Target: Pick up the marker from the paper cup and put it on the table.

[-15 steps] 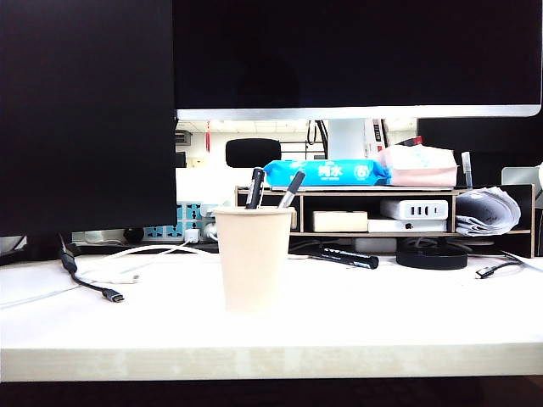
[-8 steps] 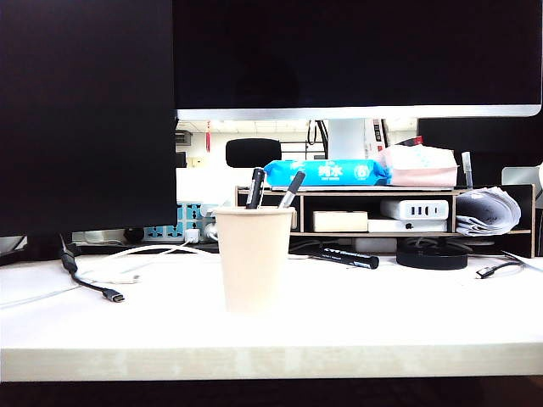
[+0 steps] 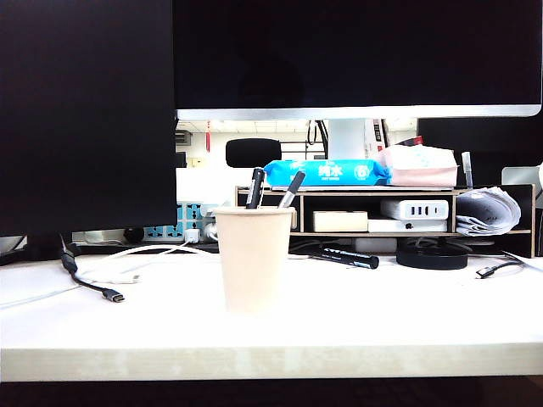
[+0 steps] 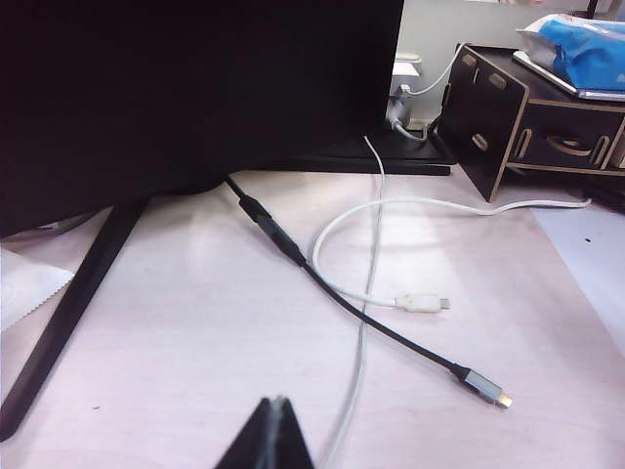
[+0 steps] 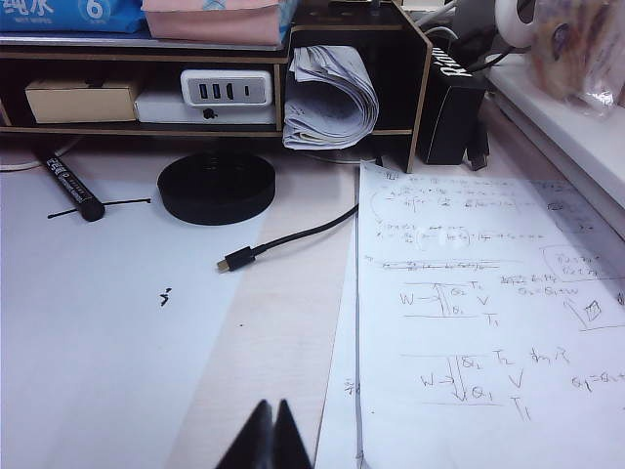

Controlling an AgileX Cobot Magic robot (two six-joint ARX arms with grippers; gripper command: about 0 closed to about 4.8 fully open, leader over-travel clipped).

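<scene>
The cream paper cup (image 3: 253, 259) stands upright near the middle of the white table (image 3: 356, 318). A slim black pen (image 3: 255, 187) and a thin grey-tipped pen (image 3: 292, 188) stick out of it. The thick black marker (image 3: 344, 257) with white lettering lies flat on the table behind and to the right of the cup; its end also shows in the right wrist view (image 5: 70, 186). My left gripper (image 4: 276, 404) is shut and empty above the table near cables. My right gripper (image 5: 271, 406) is shut and empty beside a written sheet. Neither arm shows in the exterior view.
Two dark monitors (image 3: 85, 110) stand at the back. A wooden shelf (image 3: 382, 212) holds a blue wipes pack (image 3: 327, 172), a charger and rolled papers. A black USB cable (image 4: 391, 332) and a white cable (image 4: 420, 303) lie at left; a black round disc (image 5: 216, 188) and handwritten paper (image 5: 479, 313) at right.
</scene>
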